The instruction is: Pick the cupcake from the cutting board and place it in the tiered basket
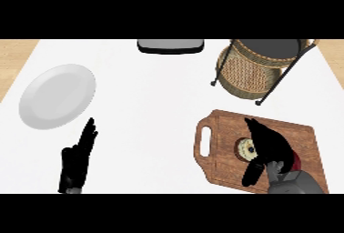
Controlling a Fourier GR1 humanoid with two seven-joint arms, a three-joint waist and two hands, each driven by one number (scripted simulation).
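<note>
The cupcake (245, 149) lies on the brown cutting board (222, 127) at the lower right, showing a pale round top with a dark wrapper edge. My right hand (272, 143) is over the board right beside the cupcake, fingers extended past it and thumb (254, 173) pointing down on its near side; the hand covers the cupcake's right part. The tiered wicker basket (250, 73) with a dark metal frame stands at the upper right, beyond the board. My left hand (77, 159) rests open at the lower left, fingers pointing up.
A white plate (57, 95) lies at the left, just above my left hand. A dark grey appliance (170, 46) sits at the counter's far edge, top centre. White counter stretches between plate and board.
</note>
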